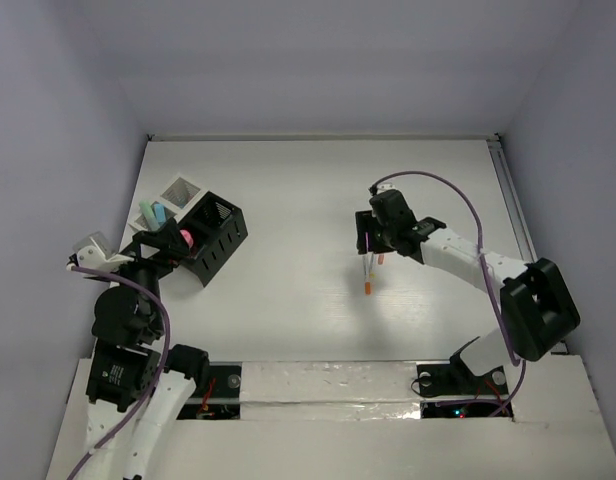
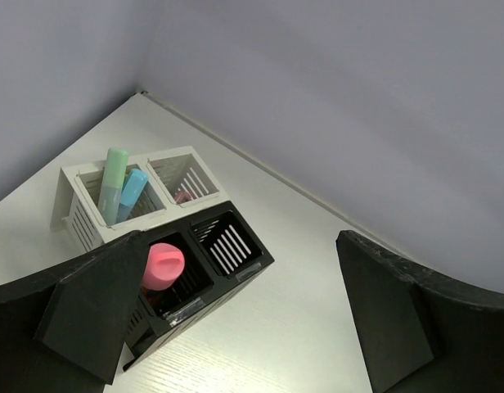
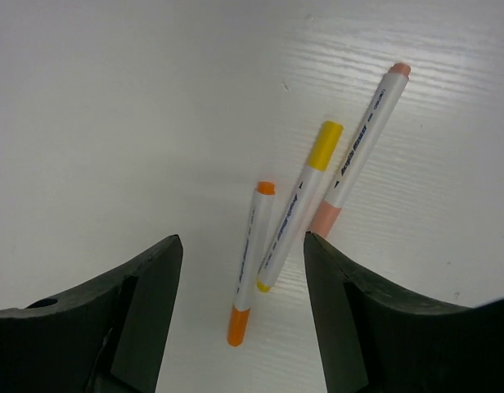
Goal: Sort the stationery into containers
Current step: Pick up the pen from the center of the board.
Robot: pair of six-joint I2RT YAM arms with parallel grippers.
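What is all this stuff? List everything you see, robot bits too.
pens: three, white with orange, yellow or peach ends, lying close together on the table.
green marker: one, pale green, standing in the left white cup.
blue marker: one, light blue, same cup.
pink marker: one, pink, in the black organiser.
white mesh cups: two, white, side by side next to the organiser.
black organiser: one, black, table's left side.
table: one, white.
left gripper: one, black, open above the organiser.
right gripper: one, black, open over the pens.

left pincer [image 2: 236, 327] agape, right pincer [image 3: 242, 246] agape
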